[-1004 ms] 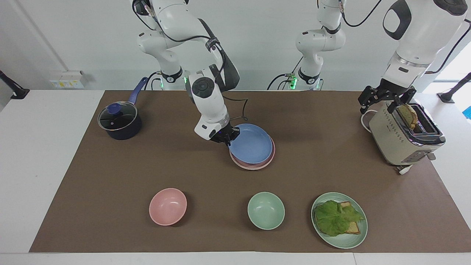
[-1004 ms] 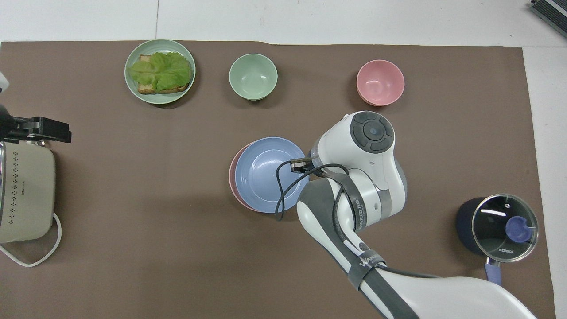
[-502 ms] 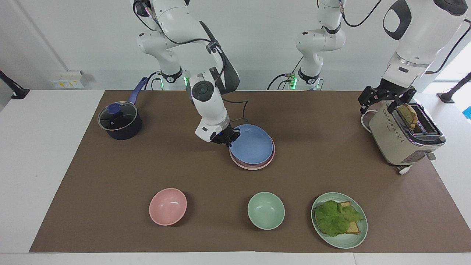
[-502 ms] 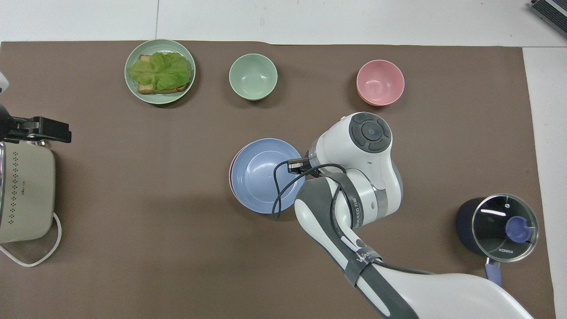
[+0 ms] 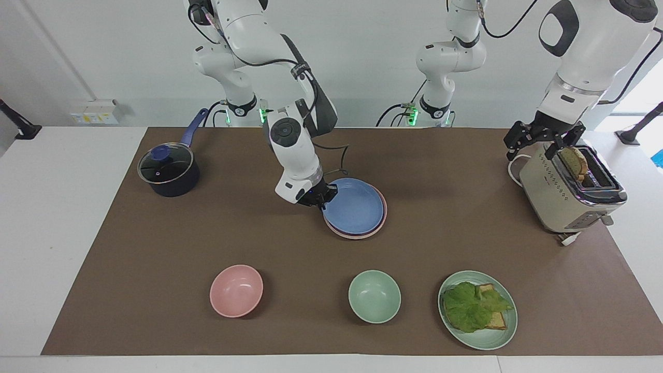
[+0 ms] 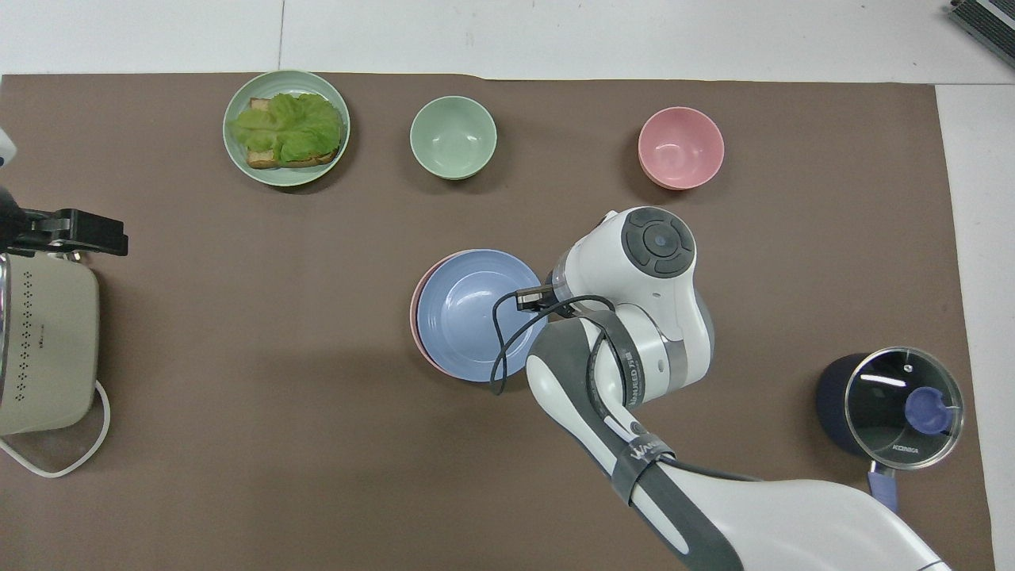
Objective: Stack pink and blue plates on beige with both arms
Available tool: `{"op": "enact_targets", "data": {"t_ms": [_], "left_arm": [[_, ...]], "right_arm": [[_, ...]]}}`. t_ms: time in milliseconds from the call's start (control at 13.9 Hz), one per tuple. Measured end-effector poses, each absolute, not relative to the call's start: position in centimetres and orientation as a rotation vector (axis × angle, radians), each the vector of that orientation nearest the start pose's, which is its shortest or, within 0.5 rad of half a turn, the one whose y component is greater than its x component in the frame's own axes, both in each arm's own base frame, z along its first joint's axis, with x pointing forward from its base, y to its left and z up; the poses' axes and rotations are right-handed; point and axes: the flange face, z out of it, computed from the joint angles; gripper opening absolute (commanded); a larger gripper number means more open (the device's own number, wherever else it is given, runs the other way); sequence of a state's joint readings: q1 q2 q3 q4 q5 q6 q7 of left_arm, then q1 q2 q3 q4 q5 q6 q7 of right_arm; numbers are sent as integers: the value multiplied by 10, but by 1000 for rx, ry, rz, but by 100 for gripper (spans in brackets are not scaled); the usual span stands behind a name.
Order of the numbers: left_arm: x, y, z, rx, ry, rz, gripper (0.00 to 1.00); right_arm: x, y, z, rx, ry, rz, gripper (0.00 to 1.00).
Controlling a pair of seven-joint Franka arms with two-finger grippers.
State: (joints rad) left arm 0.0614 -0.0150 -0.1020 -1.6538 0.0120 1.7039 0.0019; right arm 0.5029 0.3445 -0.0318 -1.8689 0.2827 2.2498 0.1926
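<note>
Blue plate is lying on the pink plate at the middle of the surface. Directions below are taken as on a clock read from the robots' end, twelve pointing away from them.

Nearest the robots, the left hand is hanging over the toaster at nine o'clock with its jaws spread and nothing in them; that arm is waiting. A lidded pot is sitting near four o'clock.

At the centre, the right hand is clamping the blue plate's rim at that plate's three o'clock. A crescent of the pink plate is peeking out at nine o'clock, so the two are slightly off-centre. Whether a beige plate is lying beneath them I cannot tell.

Farthest out, a pink bowl is sitting at one o'clock, a green bowl at twelve, and a green plate with lettuce and bread at eleven.

The task is looking almost done: pink is placed and blue is on it, with only the release and withdrawal left.
</note>
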Motion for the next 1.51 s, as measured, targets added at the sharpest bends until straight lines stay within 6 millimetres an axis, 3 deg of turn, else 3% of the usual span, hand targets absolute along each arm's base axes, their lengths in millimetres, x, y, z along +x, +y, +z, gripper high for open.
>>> {"op": "enact_targets", "data": {"t_ms": [359, 430, 574, 789, 1076, 1219, 1506], "left_arm": [[561, -19, 603, -3128, 62, -95, 100], [561, -23, 603, -3128, 71, -94, 100], [562, -27, 602, -3128, 83, -92, 100], [562, -26, 606, -3128, 79, -104, 100], [562, -24, 614, -3127, 74, -129, 100], [562, -23, 614, -3127, 72, -129, 100], [562, -21, 614, -3127, 67, -129, 100]], "right_arm": [[560, 295, 335, -2922, -150, 53, 0], [560, 295, 334, -2916, -141, 56, 6], [559, 295, 333, -2907, -127, 62, 34], [557, 294, 329, -2908, -125, 74, 99], [559, 295, 332, -2906, -127, 64, 100], [566, 289, 343, -2900, -112, 30, 100], [588, 241, 387, -2961, -117, -122, 100]]}}
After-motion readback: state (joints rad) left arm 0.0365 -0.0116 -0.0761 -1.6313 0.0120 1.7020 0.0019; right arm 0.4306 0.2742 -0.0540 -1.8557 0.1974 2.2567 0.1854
